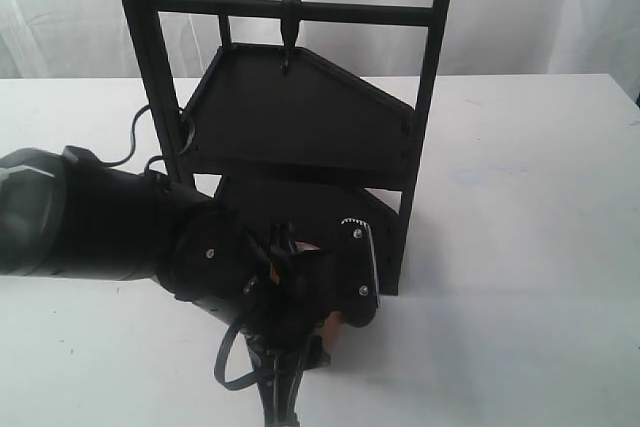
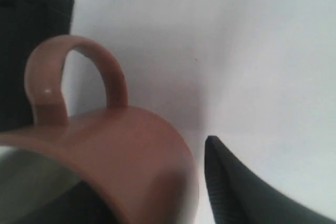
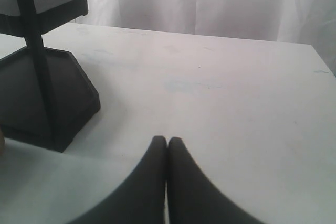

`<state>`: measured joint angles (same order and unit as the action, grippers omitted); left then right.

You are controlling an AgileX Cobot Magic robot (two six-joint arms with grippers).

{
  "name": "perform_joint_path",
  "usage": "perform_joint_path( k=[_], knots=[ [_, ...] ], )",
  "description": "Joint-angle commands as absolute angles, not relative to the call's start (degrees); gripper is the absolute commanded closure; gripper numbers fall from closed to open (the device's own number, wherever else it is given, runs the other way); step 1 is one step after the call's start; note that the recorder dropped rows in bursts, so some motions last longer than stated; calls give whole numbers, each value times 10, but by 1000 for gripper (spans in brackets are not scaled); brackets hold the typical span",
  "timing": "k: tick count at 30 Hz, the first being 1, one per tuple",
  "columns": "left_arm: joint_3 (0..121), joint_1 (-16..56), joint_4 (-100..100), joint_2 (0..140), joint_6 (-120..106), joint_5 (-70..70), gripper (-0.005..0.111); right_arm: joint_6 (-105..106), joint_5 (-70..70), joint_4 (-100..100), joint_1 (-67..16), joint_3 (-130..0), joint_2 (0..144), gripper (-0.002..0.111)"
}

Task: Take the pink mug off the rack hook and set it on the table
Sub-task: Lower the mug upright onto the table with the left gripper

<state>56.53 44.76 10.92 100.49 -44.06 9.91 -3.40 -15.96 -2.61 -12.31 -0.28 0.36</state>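
Note:
The pink mug (image 2: pixel 131 150) fills the left wrist view, handle up and cream inside showing. In the exterior view only slivers of this mug (image 1: pixel 327 324) show under the left arm, low over the white table (image 1: pixel 520 247) in front of the rack's base. My left gripper (image 2: pixel 157 182) straddles the mug's wall: one finger (image 2: pixel 236 192) stands outside with a thin gap to the wall, while the other is a dark shape inside the mug. The rack hook (image 1: pixel 289 32) hangs bare on the crossbar. My right gripper (image 3: pixel 167 141) is shut on nothing above the table.
The black rack (image 1: pixel 300 127) with its angular shelves stands at the middle back, and its base (image 3: pixel 42 93) is close to the mug. A black cable (image 1: pixel 135 137) trails behind the left arm. White curtains close off the back.

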Motion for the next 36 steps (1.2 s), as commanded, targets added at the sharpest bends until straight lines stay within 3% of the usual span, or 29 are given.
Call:
perform_joint_path(
  k=[1, 12, 17, 32, 36],
  knots=[
    [561, 447, 118, 1006, -433, 122, 56, -35, -158, -28, -120, 0, 0, 108],
    [561, 447, 119, 980, -417, 122, 55, -35, -158, -28, -120, 0, 0, 108],
    [561, 447, 119, 971, -405, 118, 47, -35, -158, -28, -120, 0, 0, 108],
    [561, 447, 117, 938, -397, 135, 45, -35, -158, -28, -120, 0, 0, 108],
    [561, 447, 117, 921, -394, 135, 38, -35, -158, -28, -120, 0, 0, 108]
  ],
)
